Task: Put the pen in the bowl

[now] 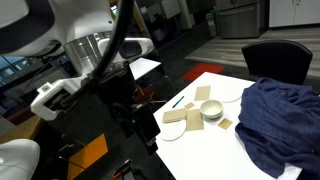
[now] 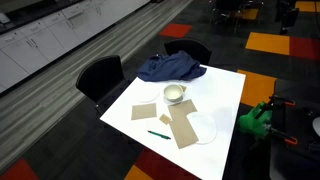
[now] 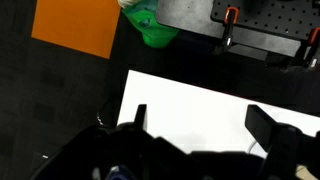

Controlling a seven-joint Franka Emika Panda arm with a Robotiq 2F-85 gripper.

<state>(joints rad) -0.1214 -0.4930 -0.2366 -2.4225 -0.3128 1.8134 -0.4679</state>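
The dark thin pen [image 1: 180, 101] lies on the white table [image 1: 200, 150] near its edge; it also shows in an exterior view [image 2: 158, 133]. The small cream bowl [image 1: 212, 110] stands mid-table beside tan square pieces, and shows in both exterior views [image 2: 174, 95]. My gripper [image 3: 204, 125] is open and empty in the wrist view, with only bare white table [image 3: 190, 105] between its two fingers. Neither pen nor bowl shows in the wrist view. The arm [image 1: 100, 60] stands left of the table, apart from the pen.
A blue cloth [image 2: 172, 68] is heaped at the table's far side. A flat white plate [image 2: 203, 128] and tan squares [image 2: 144, 111] lie around the bowl. A green object [image 3: 155, 30] sits off the table near clamps. Black chairs [image 2: 100, 75] stand by the table.
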